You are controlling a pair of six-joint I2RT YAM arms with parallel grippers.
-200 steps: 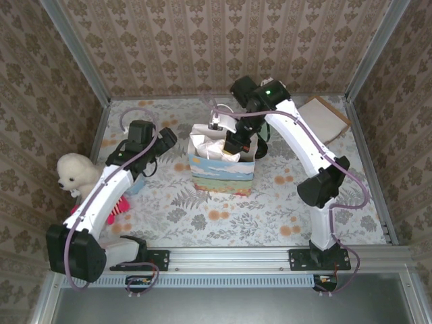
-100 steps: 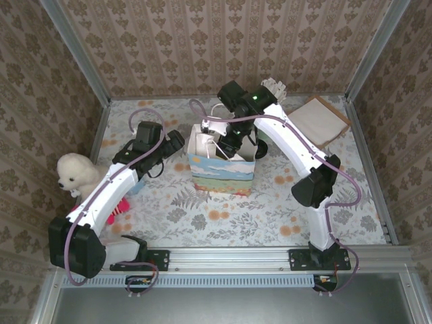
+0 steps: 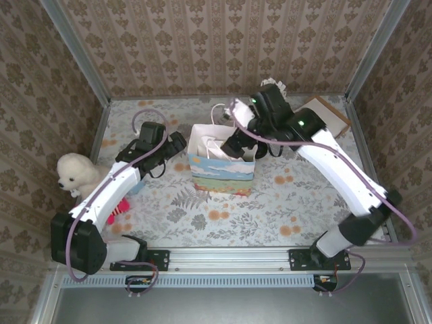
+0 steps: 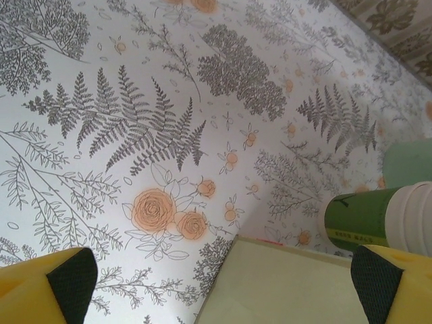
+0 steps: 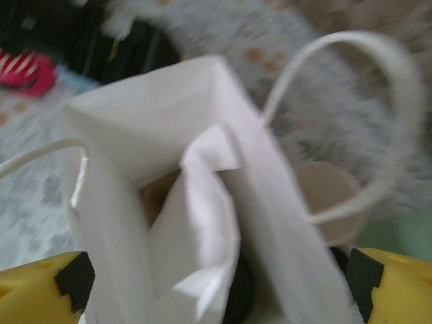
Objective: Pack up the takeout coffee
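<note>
While right fingers (image 5: 40,287) hang spread above paper bag (image 5: 155,121), handle loop (image 5: 403,88) may snag one on retreat and tip it | left fingers (image 4: 47,283): spread, empty

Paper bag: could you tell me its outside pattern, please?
Paper bag: blue-green landscape bands, clearest in top external view.

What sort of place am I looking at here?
Probably a staged robot test booth: brown damask wallpaper walls, a fern-and-rose printed tablecloth, and white robot arms bolted to a grey aluminium rail.
</note>
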